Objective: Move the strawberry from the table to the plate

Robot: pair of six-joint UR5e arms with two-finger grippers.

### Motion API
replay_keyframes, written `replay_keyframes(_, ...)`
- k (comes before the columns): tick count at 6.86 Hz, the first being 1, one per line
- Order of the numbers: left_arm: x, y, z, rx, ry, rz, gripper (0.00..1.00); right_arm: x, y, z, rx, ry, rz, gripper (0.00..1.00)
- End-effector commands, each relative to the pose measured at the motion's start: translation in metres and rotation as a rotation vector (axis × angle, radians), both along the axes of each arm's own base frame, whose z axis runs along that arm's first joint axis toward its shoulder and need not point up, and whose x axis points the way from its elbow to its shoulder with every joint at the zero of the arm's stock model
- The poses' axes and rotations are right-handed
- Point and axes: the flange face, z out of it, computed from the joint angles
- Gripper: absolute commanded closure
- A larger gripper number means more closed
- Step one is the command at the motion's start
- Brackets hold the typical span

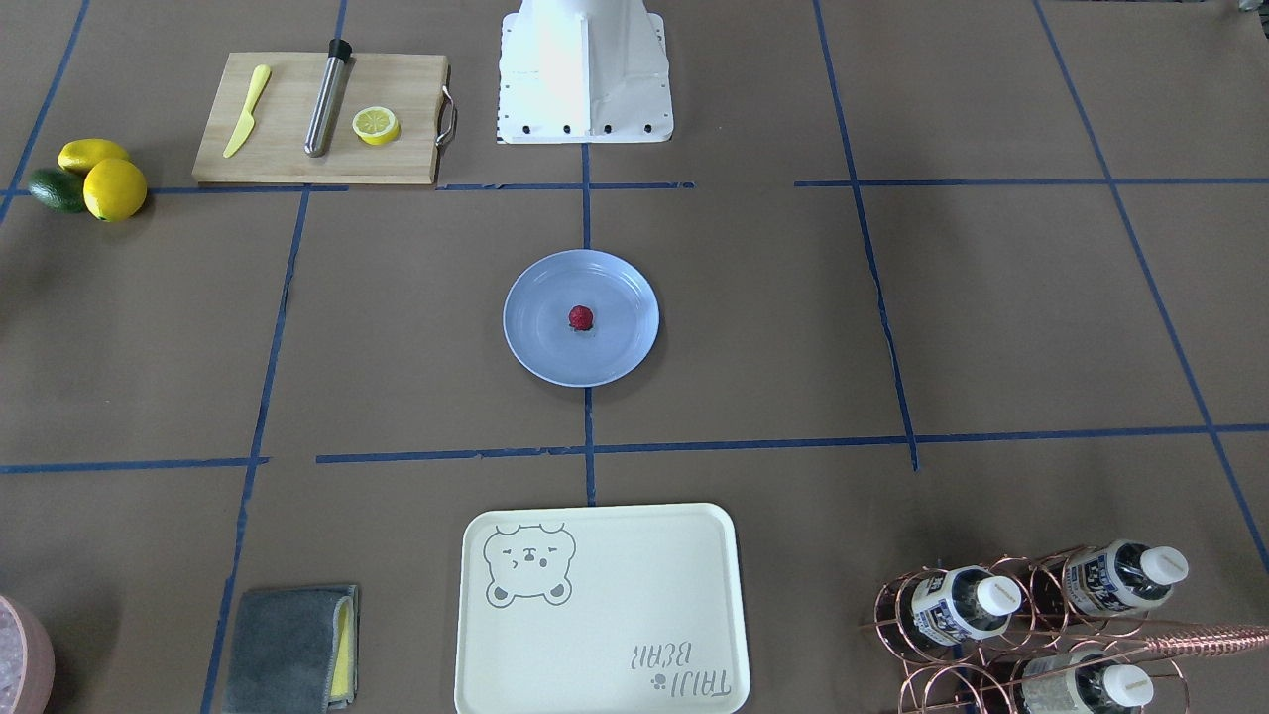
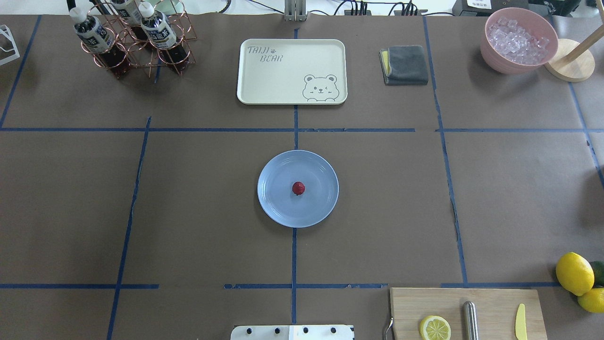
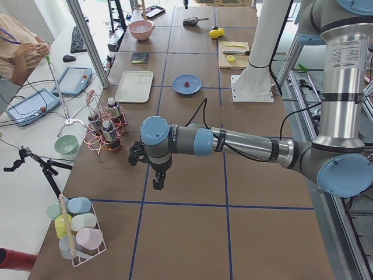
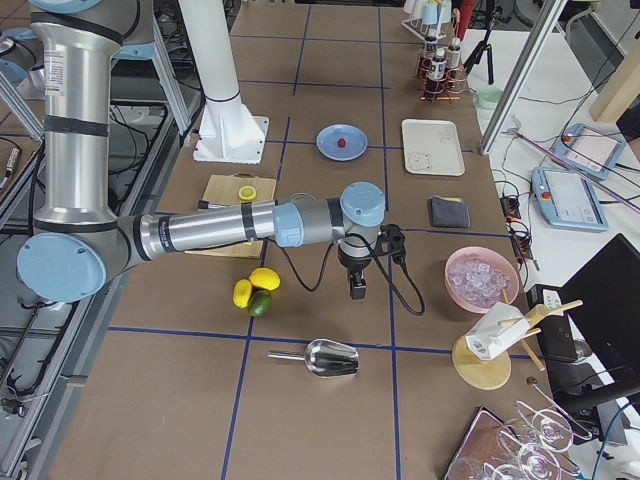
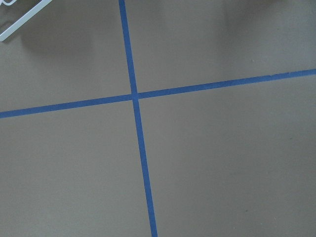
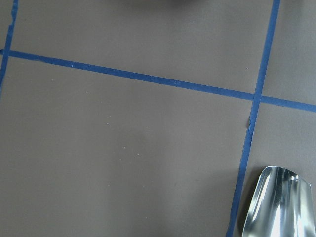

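The small dark-red strawberry [image 1: 581, 317] [image 2: 298, 188] lies near the middle of the light-blue plate [image 1: 533, 349] [image 2: 276, 208], which rests at the centre of the brown table [image 1: 397, 327]. Neither gripper appears in the front-facing or overhead views. In the exterior left view my left gripper [image 3: 157, 184] hangs over bare table far from the plate [image 3: 178, 88], pointing down. In the exterior right view my right gripper [image 4: 357, 292] hangs over bare table beyond the lemons, also well away from the plate [image 4: 328, 148]. I cannot tell whether either is open or shut. Both wrist views show paper and blue tape, with a bit of a white rack in the left one and the metal scoop in the right.
A cream bear tray [image 2: 291, 71], a copper rack of bottles [image 2: 134, 40], a grey cloth [image 2: 406, 65] and a pink bowl of ice [image 2: 518, 40] line the far side. A cutting board [image 2: 465, 314], lemons [image 2: 574, 273] and a metal scoop [image 4: 320, 357] lie on my right.
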Motion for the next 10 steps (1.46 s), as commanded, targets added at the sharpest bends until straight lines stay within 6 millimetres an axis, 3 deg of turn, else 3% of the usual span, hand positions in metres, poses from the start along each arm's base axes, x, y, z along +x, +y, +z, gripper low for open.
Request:
replay_keyframes(1,0.001,-0.002,-0.003,0.01,0.004,0.004,0.0,0.0,0.0,0.004,-0.008,0.001,0.001,0.0)
replay_keyframes(4,0.001,-0.006,-0.004,0.008,0.003,0.003,0.0,-0.009,-0.003,0.014,-0.029,0.007,-0.016,0.0)
replay_keyframes(5,0.001,-0.006,-0.007,0.012,0.004,0.003,0.0,-0.011,-0.013,0.013,-0.029,0.011,-0.018,0.0)
replay_keyframes(6,0.002,-0.006,-0.004,0.005,0.004,0.005,0.0,-0.024,-0.014,0.019,-0.036,0.014,-0.049,0.0)
replay_keyframes(7,0.002,-0.004,-0.002,0.0,0.004,0.005,0.0,-0.022,-0.01,0.025,-0.056,0.008,-0.044,0.0)
replay_keyframes(9,0.002,-0.003,0.009,-0.019,0.004,0.006,0.0,-0.016,0.0,0.031,-0.144,-0.014,0.031,0.0)
replay_keyframes(10,0.002,-0.003,0.025,-0.049,0.004,0.005,0.0,-0.013,-0.001,0.03,-0.164,-0.013,0.061,0.0)
